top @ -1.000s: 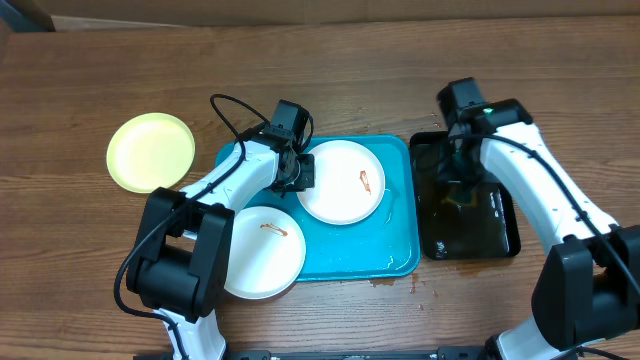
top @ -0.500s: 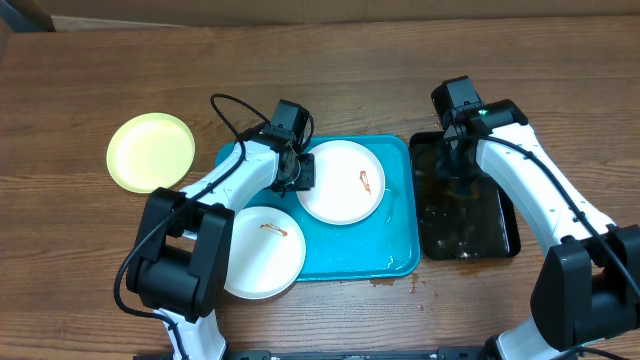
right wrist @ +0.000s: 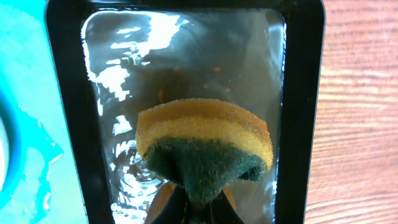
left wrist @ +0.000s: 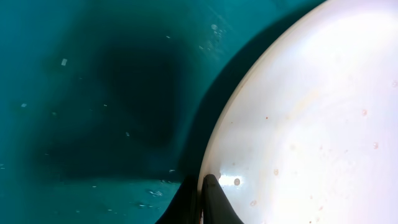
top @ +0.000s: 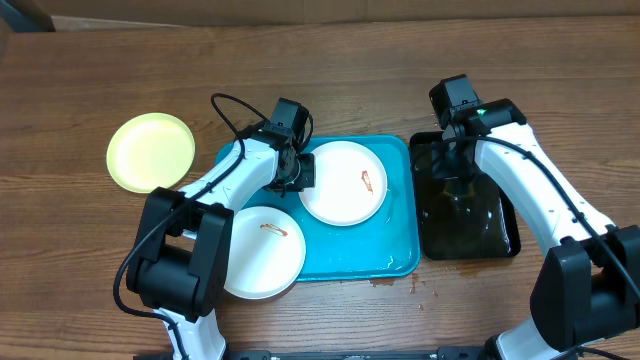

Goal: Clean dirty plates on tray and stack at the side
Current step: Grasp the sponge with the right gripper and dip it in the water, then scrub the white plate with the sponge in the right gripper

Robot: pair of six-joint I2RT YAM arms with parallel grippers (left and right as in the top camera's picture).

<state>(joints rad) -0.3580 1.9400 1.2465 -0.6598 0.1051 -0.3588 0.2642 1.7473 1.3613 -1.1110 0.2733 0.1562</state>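
Observation:
The turquoise tray lies mid-table. A white plate with a red-brown smear sits at its back. My left gripper is shut on that plate's left rim, seen in the left wrist view pinching the plate. A second white smeared plate lies on the tray's front left corner, overhanging it. The pale yellow-green plate lies on the table to the left. My right gripper is shut on a yellow-green sponge and holds it over the black tray.
A narrow black tray with water in it stands right of the turquoise tray, also in the right wrist view. Small drops and crumbs lie on the wood in front of the turquoise tray.
My right gripper has shifted slightly back and left over the black tray with the sponge. The left arm and the plates have not moved.

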